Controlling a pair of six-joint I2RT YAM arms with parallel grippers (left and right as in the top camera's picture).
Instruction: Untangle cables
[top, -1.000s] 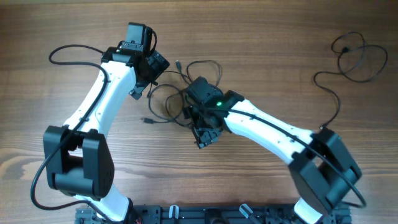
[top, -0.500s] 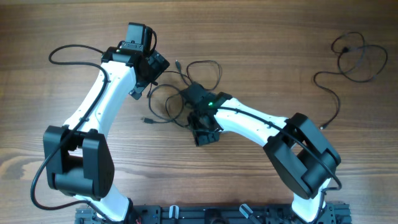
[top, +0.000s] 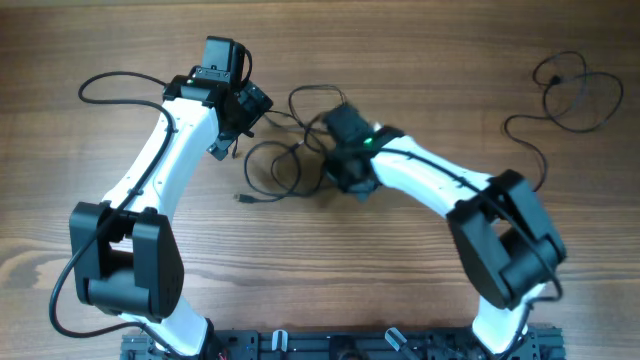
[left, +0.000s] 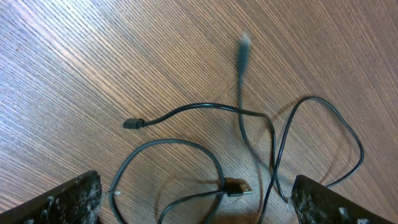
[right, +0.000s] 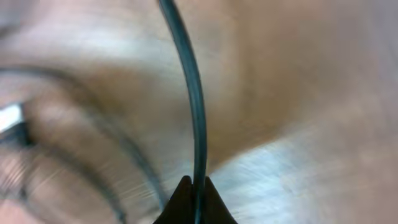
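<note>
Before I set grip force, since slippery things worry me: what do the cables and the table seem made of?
Cables: thin black cord, probably a plastic or rubber jacket, faintly glossy, bending in loose loops. Plug tip: shiny, likely metal. Table: wood or wood-look laminate, matte, with straight grain lines.

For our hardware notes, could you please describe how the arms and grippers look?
Both the left arm and right arm have white links, bulky black joints and thin black wires alongside. A green light glows on the right wrist. The left gripper's fingers are black, speckled white.
</note>
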